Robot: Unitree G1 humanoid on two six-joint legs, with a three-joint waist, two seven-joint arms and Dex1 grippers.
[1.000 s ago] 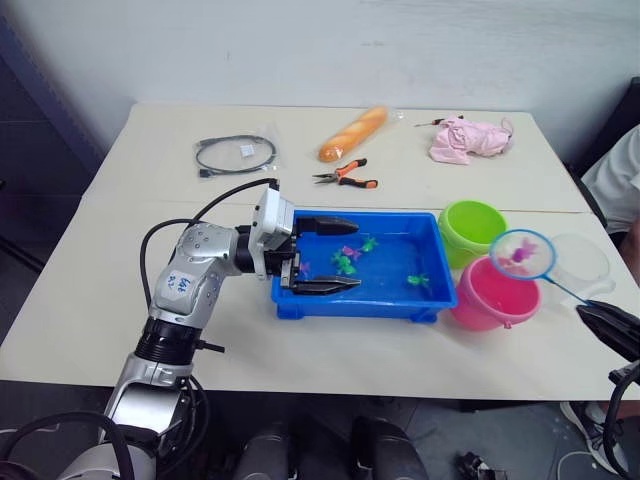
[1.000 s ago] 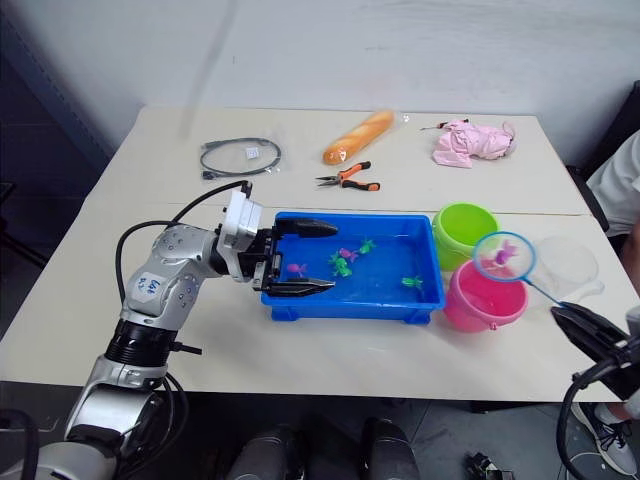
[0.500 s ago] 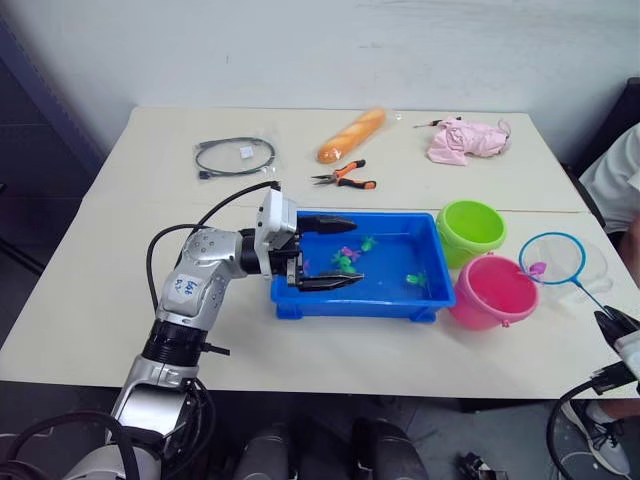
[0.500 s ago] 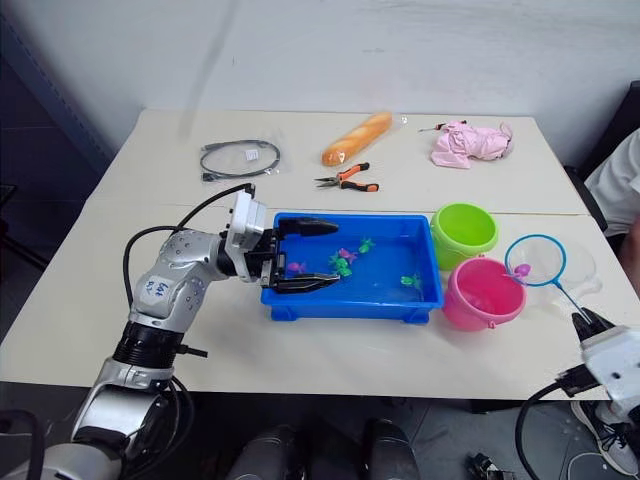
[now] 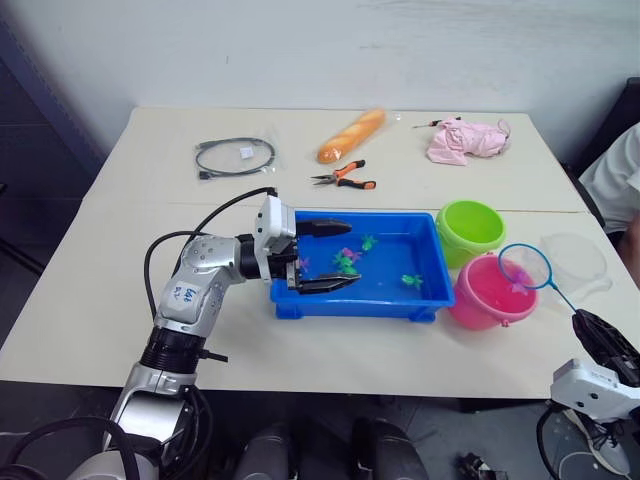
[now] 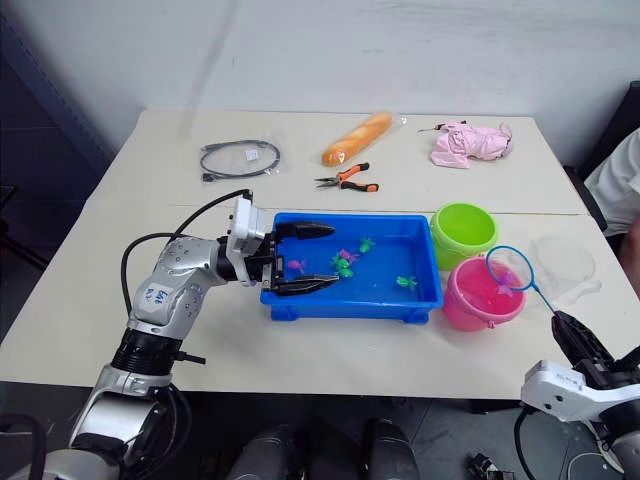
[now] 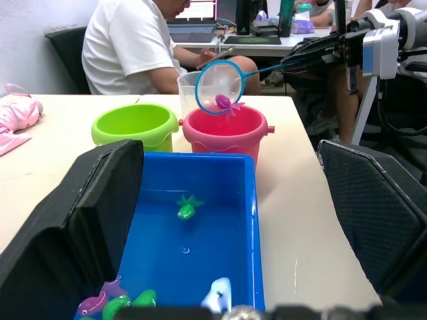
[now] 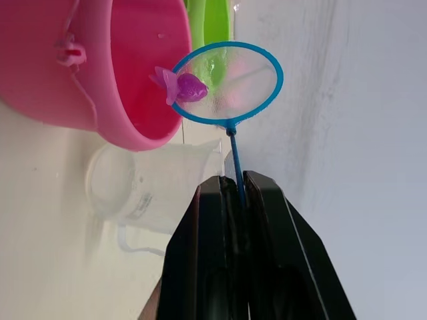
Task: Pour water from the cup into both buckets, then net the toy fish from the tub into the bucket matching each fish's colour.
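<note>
Pinching the thin blue handle of a round net [image 8: 227,81], the right gripper [image 8: 235,193] holds a pink fish [image 8: 180,87] over the pink bucket [image 5: 490,292]. Spread wide, the left gripper [image 5: 325,256] straddles the blue tub's [image 5: 420,305] left end, where small fish float.

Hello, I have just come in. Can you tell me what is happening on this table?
A robot is sorting toy fish by colour. Its right tool is shut on the handle of a small blue net, held at the pink bucket with a pink fish at the hoop. Its left tool is open, its fingers reaching over the near end of the blue tub, where pink and green fish lie in water. The green bucket stands behind the pink one, and the clear cup is beside them.
</note>
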